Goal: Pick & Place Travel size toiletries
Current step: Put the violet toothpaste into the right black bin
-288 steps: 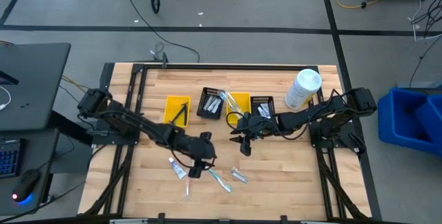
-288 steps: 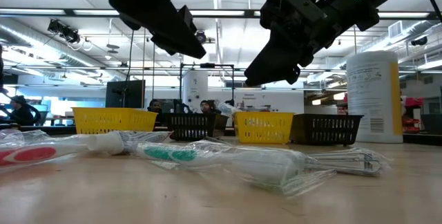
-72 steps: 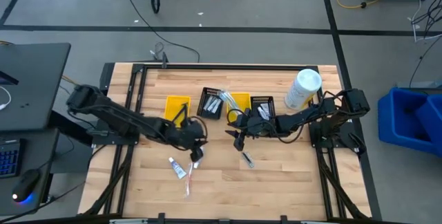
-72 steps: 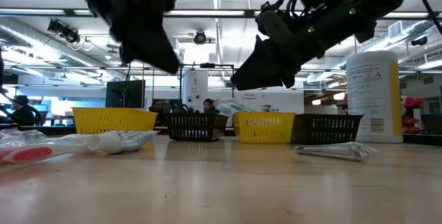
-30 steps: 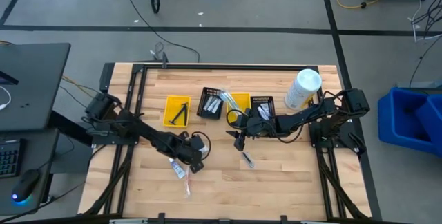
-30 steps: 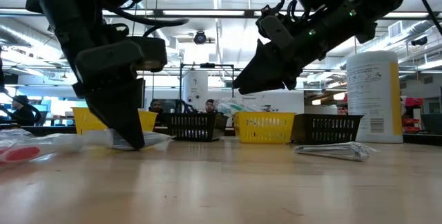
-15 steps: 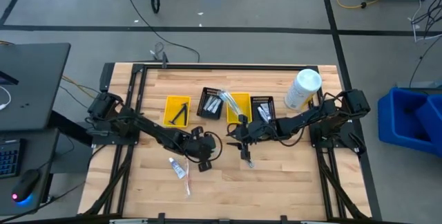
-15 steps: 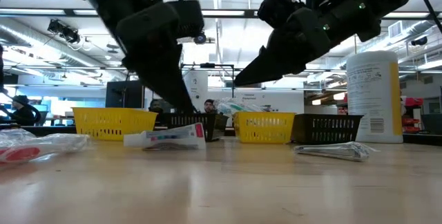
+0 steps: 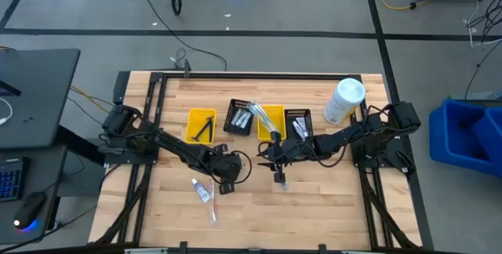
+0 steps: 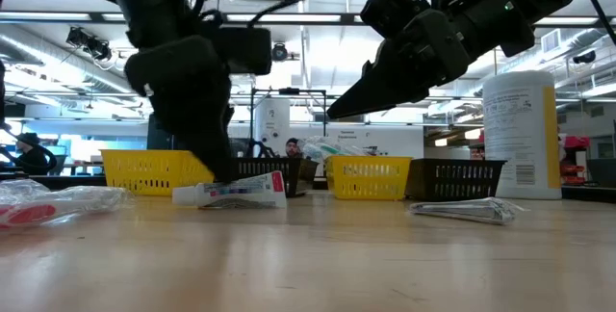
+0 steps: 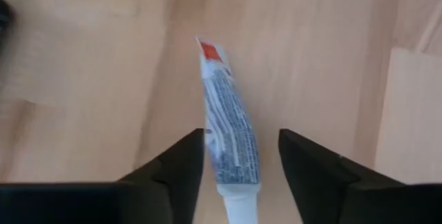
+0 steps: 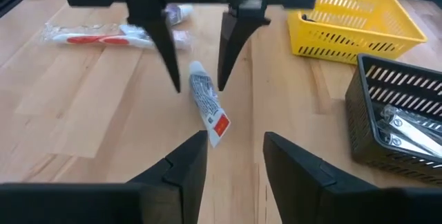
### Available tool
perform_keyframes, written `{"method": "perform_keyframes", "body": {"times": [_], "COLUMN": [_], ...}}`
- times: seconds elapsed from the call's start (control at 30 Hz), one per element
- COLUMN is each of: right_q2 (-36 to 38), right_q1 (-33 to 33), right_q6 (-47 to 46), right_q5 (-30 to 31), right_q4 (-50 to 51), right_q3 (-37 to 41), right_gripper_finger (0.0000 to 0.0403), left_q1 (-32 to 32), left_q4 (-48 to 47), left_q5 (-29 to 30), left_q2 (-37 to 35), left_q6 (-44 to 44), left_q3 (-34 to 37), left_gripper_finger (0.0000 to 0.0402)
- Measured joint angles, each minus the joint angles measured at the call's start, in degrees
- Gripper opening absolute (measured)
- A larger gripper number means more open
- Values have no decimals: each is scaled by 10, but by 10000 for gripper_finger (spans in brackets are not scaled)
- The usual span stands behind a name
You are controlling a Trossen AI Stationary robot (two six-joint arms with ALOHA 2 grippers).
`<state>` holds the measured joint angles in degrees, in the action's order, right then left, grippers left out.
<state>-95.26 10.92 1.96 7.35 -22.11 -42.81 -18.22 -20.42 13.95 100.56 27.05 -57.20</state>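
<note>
A small white-blue toothpaste tube (image 11: pixel 231 131) lies flat on the wooden table, its red crimped end (image 12: pixel 218 124) toward my right gripper. My left gripper (image 11: pixel 242 134) is open and points steeply down. Its fingertips (image 12: pixel 174 79) stand on either side of the tube's cap end, and I see no touch. In the high view this gripper (image 9: pixel 227 179) hides the tube. My right gripper (image 12: pixel 235 155) hangs open and empty above the table, just right of the tube (image 10: pixel 231 194). A clear packet (image 9: pixel 280 180) lies below it.
Another small tube (image 9: pixel 202 190) and a wrapped toothbrush (image 9: pixel 212 208) lie toward the near left. Two yellow bins (image 9: pixel 201 125) (image 9: pixel 271 115) and two black bins (image 9: pixel 241 117) (image 9: pixel 298 119) stand in a row at the far side. A tall white bottle (image 9: pixel 343 101) stands far right.
My left gripper has come down toward the table and gone a little toward the far side, rolling its wrist. The toothpaste tube now lies in plain sight beneath it. My right gripper has rolled about its own axis while staying in place.
</note>
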Motion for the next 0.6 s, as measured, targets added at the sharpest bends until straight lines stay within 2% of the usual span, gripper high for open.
{"method": "perform_keyframes", "body": {"times": [0.13, 0.27, 0.4, 0.6], "right_q2": [0, 0, 0, 0], "right_q1": [0, 0, 0, 0], "right_q6": [0, -2, -2, -2], "right_q5": [0, 0, 0, -1], "right_q4": [0, 5, 6, 5], "right_q3": [0, 0, 0, 0], "right_gripper_finger": [160, 167, 171, 169], "left_q1": [0, 0, 0, 0], "left_q4": [14, 18, 20, 23], "left_q5": [-11, -5, -8, -14], "left_q2": [31, 43, 41, 41], "left_q6": [-5, -14, -16, -23], "left_q3": [3, 1, 2, 2], "left_gripper_finger": [221, 215, 179, 103]}}
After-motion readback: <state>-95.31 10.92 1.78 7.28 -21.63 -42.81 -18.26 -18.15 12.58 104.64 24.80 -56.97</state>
